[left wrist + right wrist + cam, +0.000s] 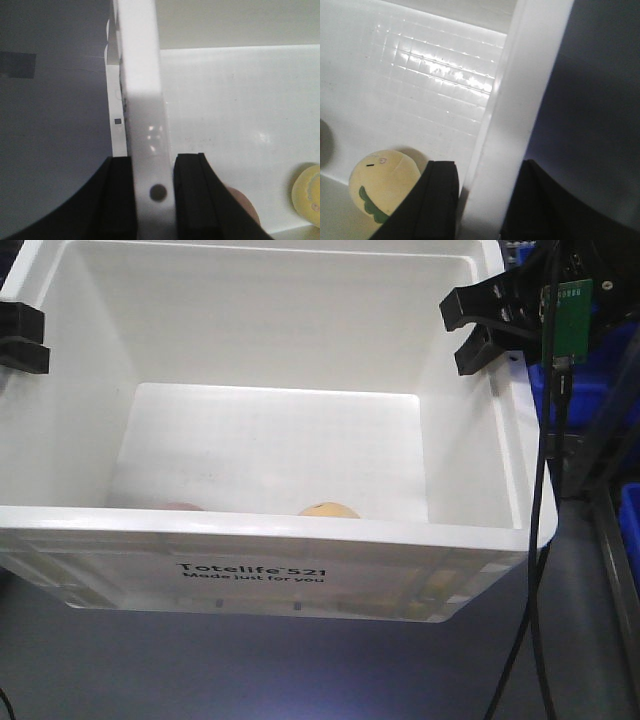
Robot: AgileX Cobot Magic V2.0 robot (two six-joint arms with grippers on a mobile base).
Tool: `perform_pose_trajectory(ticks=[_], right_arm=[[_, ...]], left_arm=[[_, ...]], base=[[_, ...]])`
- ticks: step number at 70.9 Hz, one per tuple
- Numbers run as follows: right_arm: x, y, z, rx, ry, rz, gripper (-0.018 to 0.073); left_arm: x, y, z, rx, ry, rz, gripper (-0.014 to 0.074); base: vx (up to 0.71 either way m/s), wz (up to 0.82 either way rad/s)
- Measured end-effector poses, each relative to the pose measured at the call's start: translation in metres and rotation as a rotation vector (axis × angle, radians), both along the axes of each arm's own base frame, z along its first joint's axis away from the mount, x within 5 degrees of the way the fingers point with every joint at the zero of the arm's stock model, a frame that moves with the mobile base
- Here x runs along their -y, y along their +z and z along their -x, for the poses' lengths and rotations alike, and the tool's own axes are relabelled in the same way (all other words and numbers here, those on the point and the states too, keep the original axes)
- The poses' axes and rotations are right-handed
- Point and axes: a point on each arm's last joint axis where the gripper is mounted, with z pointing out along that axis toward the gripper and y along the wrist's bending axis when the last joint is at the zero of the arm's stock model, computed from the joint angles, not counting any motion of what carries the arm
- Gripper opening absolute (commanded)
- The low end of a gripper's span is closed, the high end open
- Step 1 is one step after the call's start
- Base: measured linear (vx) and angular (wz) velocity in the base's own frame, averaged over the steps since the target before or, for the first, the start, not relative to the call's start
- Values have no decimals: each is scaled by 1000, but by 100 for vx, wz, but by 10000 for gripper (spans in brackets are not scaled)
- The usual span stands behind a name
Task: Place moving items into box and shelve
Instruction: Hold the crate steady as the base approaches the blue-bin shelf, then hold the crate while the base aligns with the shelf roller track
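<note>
**White rectangular plastic tote** (250,540) — largest item. It is gripped at its two side walls, presumably so it can be lifted to the shelf.

**Left gripper** (154,162): jaws clamped across the rim wall, one inside and one outside.

**Right gripper** (487,170): pinches the opposite wall in the same way.

**Pale yellow rounded lump** (382,185): on the tote floor, just beside the right gripper's inner jaw.

**Pinkish rounded lump** (242,205): on the floor beside the left gripper's inner jaw — loading looks done.
</note>
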Motion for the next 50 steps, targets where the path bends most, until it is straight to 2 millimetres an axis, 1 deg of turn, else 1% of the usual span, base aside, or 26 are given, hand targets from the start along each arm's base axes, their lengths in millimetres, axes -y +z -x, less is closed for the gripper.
perform_pose_trajectory(ticks=[18, 50], right_arm=[[0, 0, 0, 0, 0, 0, -3], [0, 0, 0, 0, 1, -1, -3]], left_arm=[[0, 0, 0, 0, 0, 0, -4], [0, 0, 0, 1, 0, -1, -4]], base=[[24, 50], [18, 61]])
